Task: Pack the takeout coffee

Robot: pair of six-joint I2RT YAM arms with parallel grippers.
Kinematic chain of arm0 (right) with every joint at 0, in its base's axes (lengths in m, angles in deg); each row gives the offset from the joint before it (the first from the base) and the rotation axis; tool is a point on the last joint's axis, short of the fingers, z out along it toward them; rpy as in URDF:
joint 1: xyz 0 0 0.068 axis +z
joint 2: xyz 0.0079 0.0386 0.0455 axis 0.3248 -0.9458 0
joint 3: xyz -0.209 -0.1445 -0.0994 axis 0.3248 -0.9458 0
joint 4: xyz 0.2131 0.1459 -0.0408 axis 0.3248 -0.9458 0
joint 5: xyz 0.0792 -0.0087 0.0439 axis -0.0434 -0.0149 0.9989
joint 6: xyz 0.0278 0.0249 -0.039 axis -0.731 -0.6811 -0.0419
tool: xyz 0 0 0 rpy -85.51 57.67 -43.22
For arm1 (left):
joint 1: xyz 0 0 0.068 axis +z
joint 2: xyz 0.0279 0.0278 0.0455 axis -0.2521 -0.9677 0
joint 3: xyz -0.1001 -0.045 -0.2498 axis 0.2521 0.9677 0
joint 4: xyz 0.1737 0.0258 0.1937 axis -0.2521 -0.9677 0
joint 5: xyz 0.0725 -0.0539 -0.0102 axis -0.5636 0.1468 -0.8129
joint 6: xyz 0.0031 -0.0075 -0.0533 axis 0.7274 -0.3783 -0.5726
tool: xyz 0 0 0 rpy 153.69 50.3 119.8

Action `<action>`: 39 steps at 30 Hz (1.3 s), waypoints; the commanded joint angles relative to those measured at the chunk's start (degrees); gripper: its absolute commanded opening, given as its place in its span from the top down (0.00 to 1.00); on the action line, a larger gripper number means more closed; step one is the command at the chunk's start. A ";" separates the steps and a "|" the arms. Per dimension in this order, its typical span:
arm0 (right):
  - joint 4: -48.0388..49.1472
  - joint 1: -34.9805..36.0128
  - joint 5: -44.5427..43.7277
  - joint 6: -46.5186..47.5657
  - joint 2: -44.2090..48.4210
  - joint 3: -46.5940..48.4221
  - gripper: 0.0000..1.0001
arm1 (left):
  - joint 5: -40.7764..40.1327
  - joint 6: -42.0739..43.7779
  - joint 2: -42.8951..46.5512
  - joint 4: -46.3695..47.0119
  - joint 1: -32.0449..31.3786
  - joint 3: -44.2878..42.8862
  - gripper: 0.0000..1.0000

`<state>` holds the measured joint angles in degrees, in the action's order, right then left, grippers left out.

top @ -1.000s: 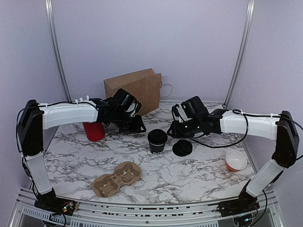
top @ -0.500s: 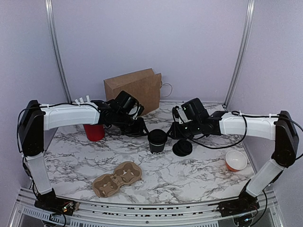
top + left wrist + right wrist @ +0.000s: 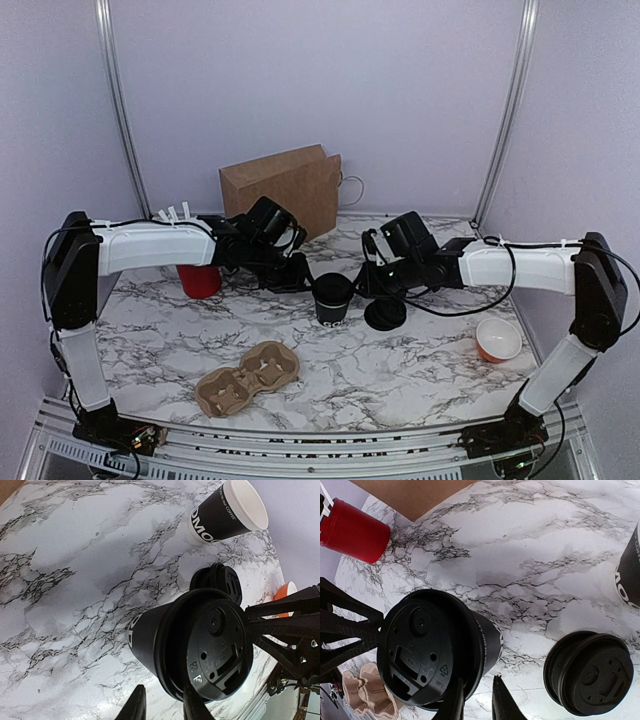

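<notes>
Marble table (image 3: 430, 375), mid-frame: we see left gripper (image 3: 164, 700) and right gripper (image 3: 476, 690) nearly closed at the lid rim of the takeout coffee (image 3: 332, 297), though we cannot tell if either grasps it, and an uneven push may tip it.

Matt black paper on the takeout coffee (image 3: 332, 310), moulded plastic on its lid (image 3: 212, 652); smooth marbled table (image 3: 420, 370); rough pulp carrier (image 3: 248, 377); brown paper bag (image 3: 285, 190).
</notes>
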<state>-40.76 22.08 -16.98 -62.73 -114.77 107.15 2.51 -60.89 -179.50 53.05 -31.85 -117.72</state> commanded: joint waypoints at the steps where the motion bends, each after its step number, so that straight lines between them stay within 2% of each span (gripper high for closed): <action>1: 1.82 -0.52 1.09 -0.57 -0.50 -0.46 0.81 | 0.70 -0.08 -1.59 1.18 -0.69 0.99 0.75; 18: 3.22 -0.27 4.70 0.40 -1.20 -3.00 0.82 | -2.03 0.94 -3.04 -2.93 -2.42 3.56 0.79; 39: 6.15 4.67 3.71 -1.94 -3.63 -13.37 0.82 | -3.51 0.66 -6.54 -3.99 -5.63 12.25 0.82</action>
<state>-27.82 22.72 -16.56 -64.04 -113.44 98.69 -2.38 -61.20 -178.86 59.92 -34.28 -111.89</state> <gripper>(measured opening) 0.177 0.180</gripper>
